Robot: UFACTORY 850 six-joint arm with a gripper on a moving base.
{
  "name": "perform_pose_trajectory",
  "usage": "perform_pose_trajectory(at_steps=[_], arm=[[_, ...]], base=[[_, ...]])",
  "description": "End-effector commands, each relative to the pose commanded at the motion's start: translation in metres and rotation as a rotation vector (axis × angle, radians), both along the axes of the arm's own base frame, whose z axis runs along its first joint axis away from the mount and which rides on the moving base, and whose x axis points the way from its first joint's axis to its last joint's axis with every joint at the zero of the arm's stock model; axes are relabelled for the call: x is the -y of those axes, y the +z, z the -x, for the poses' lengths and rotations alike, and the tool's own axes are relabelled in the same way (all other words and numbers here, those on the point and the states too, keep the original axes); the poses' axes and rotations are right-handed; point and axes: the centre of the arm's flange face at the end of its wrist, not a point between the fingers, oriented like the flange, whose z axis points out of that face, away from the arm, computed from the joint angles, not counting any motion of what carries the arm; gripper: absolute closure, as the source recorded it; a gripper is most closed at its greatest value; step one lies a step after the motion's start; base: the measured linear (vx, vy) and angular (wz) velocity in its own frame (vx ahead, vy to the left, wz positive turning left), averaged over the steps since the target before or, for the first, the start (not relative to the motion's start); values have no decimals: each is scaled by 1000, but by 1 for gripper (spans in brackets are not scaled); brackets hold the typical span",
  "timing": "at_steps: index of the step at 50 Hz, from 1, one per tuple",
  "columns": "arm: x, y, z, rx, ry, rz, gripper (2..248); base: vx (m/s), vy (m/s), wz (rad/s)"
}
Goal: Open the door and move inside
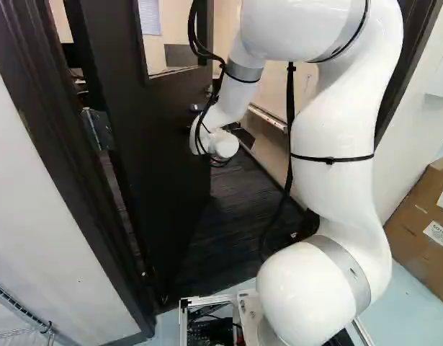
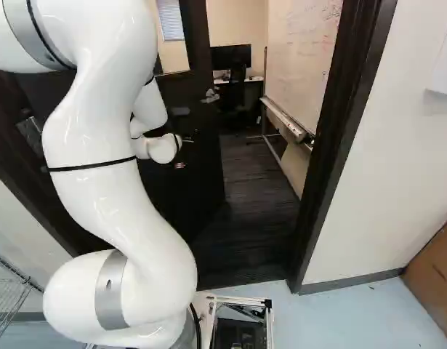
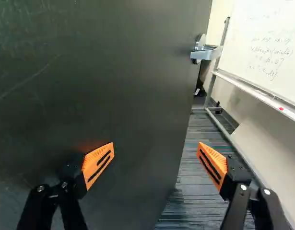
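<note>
With fingers (image 3: 92,160) spread apart, clamped on nothing. Ahead of one, the face of the inward-swung door (image 3: 113,96); ahead of the other, floor (image 3: 197,203) past its free edge. Farther off, near that edge, the handle (image 3: 206,53). Next, probably, push the face, then drive through.

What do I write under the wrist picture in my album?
Open black, orange-padded gripper facing a dark, flat, opened door with a silver lever handle.
</note>
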Motion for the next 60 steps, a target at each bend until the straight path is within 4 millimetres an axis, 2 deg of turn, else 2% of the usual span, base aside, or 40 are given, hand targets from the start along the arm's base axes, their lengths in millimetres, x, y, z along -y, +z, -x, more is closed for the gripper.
perform_pose_trajectory(at_steps=[60], arm=[[-58, -7, -40, 40, 121, 12, 3]], base=[[0, 0, 0]])
